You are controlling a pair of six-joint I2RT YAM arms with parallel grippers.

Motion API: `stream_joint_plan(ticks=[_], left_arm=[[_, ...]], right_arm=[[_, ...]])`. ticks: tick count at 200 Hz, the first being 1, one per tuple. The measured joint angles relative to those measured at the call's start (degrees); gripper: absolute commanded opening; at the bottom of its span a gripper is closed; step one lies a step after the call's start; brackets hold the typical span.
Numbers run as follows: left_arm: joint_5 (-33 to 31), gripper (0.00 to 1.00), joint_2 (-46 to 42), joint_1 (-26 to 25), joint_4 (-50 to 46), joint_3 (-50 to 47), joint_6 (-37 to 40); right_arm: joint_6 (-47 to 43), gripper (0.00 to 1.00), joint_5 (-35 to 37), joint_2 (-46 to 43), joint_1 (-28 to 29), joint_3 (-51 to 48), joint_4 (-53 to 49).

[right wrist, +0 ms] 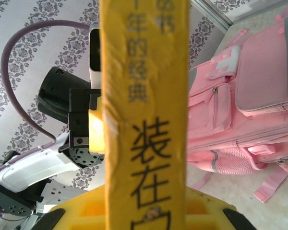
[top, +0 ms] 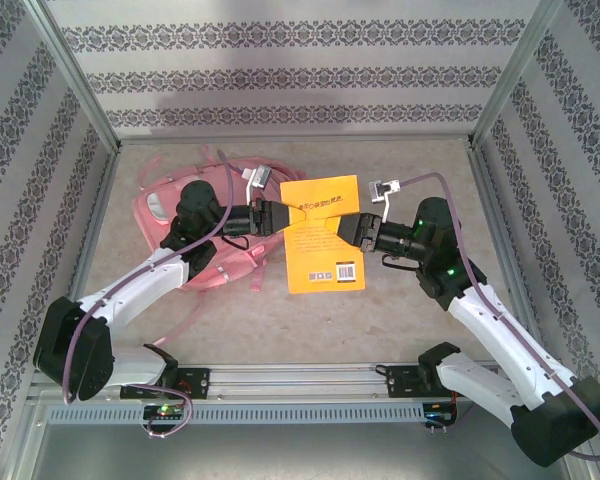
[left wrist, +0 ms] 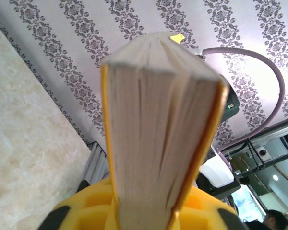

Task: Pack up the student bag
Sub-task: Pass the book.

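Observation:
A yellow book (top: 323, 235) hangs in the air over the middle of the table, held from both sides. My left gripper (top: 283, 215) is shut on its page edge; the left wrist view looks along the fanned pages (left wrist: 158, 120) between its yellow fingers (left wrist: 153, 211). My right gripper (top: 348, 228) is shut on the spine, whose black characters (right wrist: 144, 96) run up the right wrist view from its jaws (right wrist: 146, 211). The student bag (top: 165, 205) lies flat at the back left, partly under my left arm. Its zip pockets and grey trim (right wrist: 259, 96) face up.
Pink bag straps (top: 195, 310) trail across the table toward the near edge. Patterned walls with aluminium posts (top: 80, 80) close in the left, back and right. A metal rail (top: 300, 378) with the arm bases runs along the front.

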Motion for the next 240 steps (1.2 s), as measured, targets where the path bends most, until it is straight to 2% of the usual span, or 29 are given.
stream_joint_plan(ticks=[11,19,32,45,64,91,127,179,216,240], left_arm=[[-0.33,0.00,-0.26,-0.07,-0.81,0.00,0.50],[-0.68,0.00,-0.52,-0.07,-1.51,0.00,0.90],[-2.01,0.00,-1.46,-0.11,-3.61,0.00,1.46],[-4.85,0.00,-2.97,-0.09,-5.86,0.00,2.21],[-10.40,0.00,-6.10,-0.09,-8.11,-0.26,2.43],[-20.35,0.00,-11.34,-0.11,-6.29,-3.76,0.33],[-31.17,0.00,-12.52,-0.61,-3.78,-7.80,-3.82],[-37.70,0.00,-12.09,-1.25,-3.15,-8.50,-5.22],[-39.67,0.00,-10.69,-1.31,-1.88,-8.57,-6.36],[-40.98,0.00,-10.38,-1.55,-1.07,-9.25,-6.78]], right_arm=[[-0.11,0.50,0.46,-0.13,-0.07,0.02,-0.70],[-0.46,0.69,1.84,-0.33,-0.04,0.11,-1.60],[-1.36,0.87,5.16,-1.16,-0.48,0.13,-3.96],[-1.62,0.98,8.52,-2.49,-0.74,0.04,-5.84],[-0.37,0.98,11.63,-5.35,-0.68,-2.01,-4.57],[4.98,0.98,15.82,-9.46,-0.17,-9.99,2.73],[11.78,0.98,22.71,-9.90,4.42,-17.62,11.41],[16.57,0.83,28.79,-4.11,10.95,-17.64,25.14],[21.27,0.68,31.89,-0.35,11.69,-17.64,29.70],[23.15,0.64,33.79,1.16,12.17,-17.64,31.47]])
